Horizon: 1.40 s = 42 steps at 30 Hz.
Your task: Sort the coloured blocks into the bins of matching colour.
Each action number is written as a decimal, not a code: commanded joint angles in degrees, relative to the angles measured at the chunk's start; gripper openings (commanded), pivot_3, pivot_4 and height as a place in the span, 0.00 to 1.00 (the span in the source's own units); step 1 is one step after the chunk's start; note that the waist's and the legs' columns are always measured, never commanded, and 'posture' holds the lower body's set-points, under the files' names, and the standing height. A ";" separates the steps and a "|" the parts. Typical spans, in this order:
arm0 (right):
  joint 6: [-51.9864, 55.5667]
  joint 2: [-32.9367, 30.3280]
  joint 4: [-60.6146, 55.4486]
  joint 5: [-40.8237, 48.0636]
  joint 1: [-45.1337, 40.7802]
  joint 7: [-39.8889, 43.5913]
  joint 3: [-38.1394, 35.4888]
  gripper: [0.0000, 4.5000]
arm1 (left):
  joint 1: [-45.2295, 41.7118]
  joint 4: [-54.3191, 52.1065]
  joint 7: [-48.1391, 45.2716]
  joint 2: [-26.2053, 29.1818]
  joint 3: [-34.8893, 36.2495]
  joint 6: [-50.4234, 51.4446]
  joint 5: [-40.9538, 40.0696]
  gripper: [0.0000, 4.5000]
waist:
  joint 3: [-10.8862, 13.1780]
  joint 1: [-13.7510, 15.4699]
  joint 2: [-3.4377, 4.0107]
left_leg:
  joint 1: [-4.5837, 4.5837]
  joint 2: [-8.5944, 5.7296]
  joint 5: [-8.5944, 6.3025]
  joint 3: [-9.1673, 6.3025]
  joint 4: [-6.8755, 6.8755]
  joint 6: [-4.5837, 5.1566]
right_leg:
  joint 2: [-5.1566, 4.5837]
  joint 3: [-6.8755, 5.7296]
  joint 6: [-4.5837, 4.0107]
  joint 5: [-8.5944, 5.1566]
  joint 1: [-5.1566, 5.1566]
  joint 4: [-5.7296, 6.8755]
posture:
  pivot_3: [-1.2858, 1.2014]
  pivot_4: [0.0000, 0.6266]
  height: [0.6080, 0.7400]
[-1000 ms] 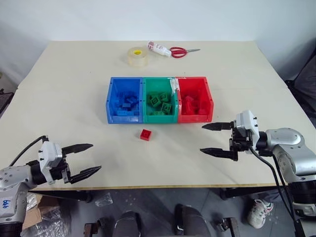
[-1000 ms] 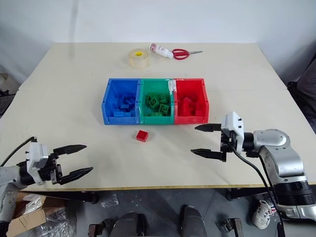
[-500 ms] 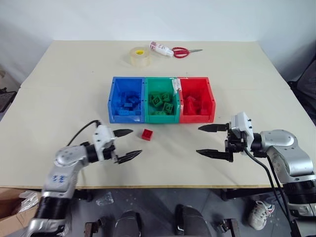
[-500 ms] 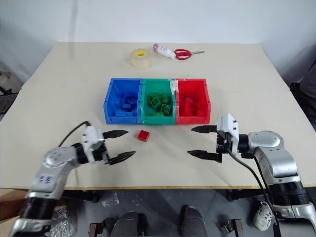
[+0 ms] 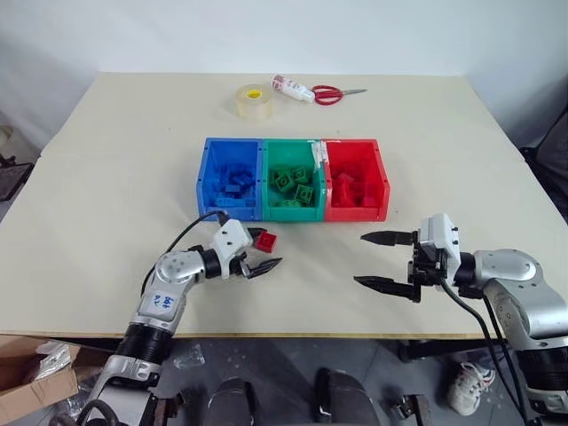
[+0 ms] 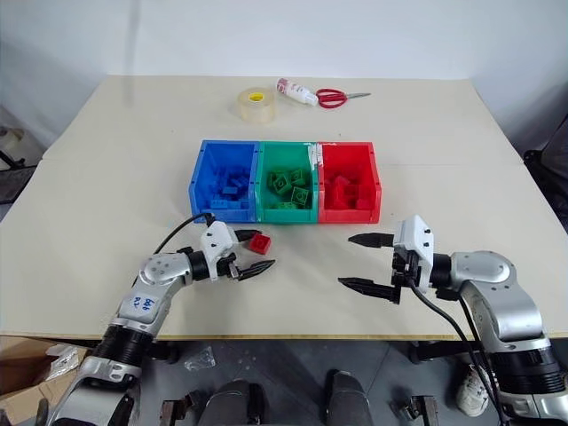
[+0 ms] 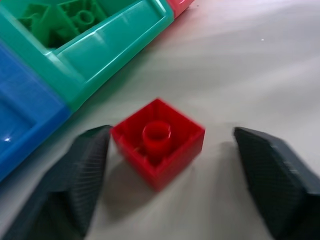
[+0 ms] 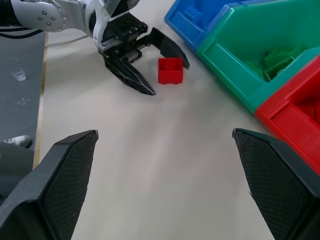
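Blurred at the edges: red block (image 7: 159,143) between the left claw (image 7: 170,185) fingers, one finger seemingly touching it. Cut off by the frame: blue bin (image 7: 22,117) and green bin (image 7: 100,47). Too small to read: label on the bottle (image 5: 289,88).

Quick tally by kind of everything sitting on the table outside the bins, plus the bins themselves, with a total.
Bins: 3, blue bin, green bin, red bin
Loose blocks: 1, red block
Tape rolls: 1, tape roll
Scissors: 1, scissors
Tubes or bottles: 1, white tube
Total: 7
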 commanded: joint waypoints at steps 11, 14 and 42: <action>-0.52 -0.66 -4.74 1.50 3.80 -2.68 -5.13 1.00 | -7.17 -0.28 -3.05 -4.02 -0.98 -0.07 -2.53 0.44 | 0.01 0.41 -0.01 | -0.03 -0.01 0.00 -0.03 0.01 0.01 | 0.00 -0.03 0.00 0.00 0.02 -0.04 | 0.52 0.24 1.00; -0.29 -0.61 -6.00 1.76 5.07 -3.66 -6.30 1.00 | -10.61 1.09 -2.69 -5.92 -1.01 0.30 -2.47 0.44 | 0.00 0.42 -0.01 | -0.03 -0.01 0.00 -0.03 0.02 0.01 | 0.00 -0.02 0.03 0.01 0.05 -0.13 | 0.52 0.24 1.00; -1.01 0.90 -15.19 3.46 14.77 -13.04 -12.30 1.00 | -46.98 51.67 0.63 -21.25 6.08 -23.58 1.66 1.00 | 0.08 1.01 -0.14 | -0.14 -0.13 -0.01 -0.07 -0.07 0.17 | 0.01 -0.05 0.15 0.08 0.15 -0.87 | 0.52 0.24 1.00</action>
